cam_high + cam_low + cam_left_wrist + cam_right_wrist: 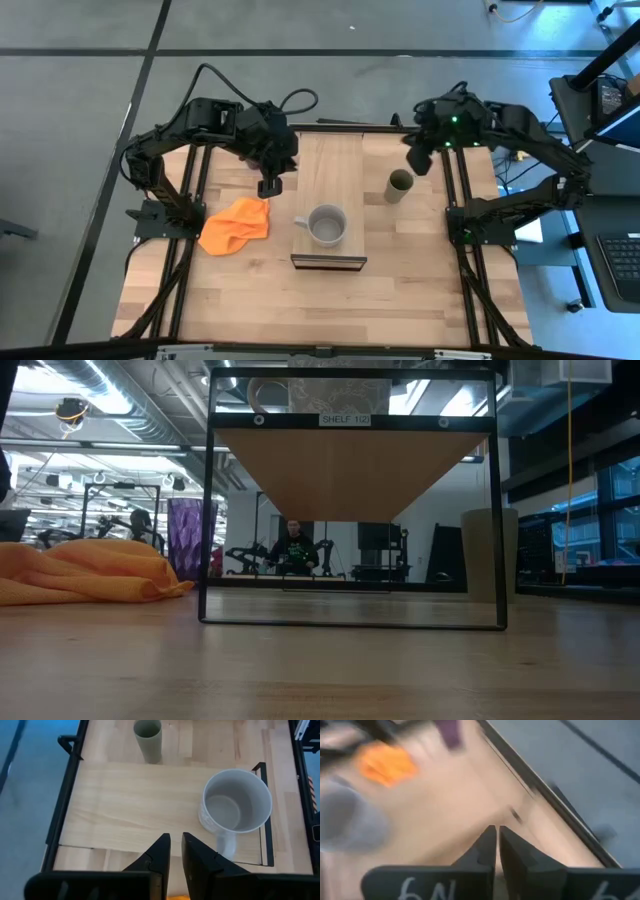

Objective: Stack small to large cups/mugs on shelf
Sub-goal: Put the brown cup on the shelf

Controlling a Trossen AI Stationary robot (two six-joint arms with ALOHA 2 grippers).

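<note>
The grey mug (328, 225) sits on the shelf (330, 160), clear of both arms' nearly closed, empty jaws.

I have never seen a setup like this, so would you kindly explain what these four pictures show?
Two robot arms work at a wooden table. One camera looks straight down, one sits at table height, and one rides on each wrist. From above, the left gripper hovers beside the shelf, a raised plank carrying the grey mug. The green cup stands on the table near the right gripper. An orange cloth lies left of the shelf. Both grippers are nearly shut and empty. The green cup shows in the table-height view.
</note>
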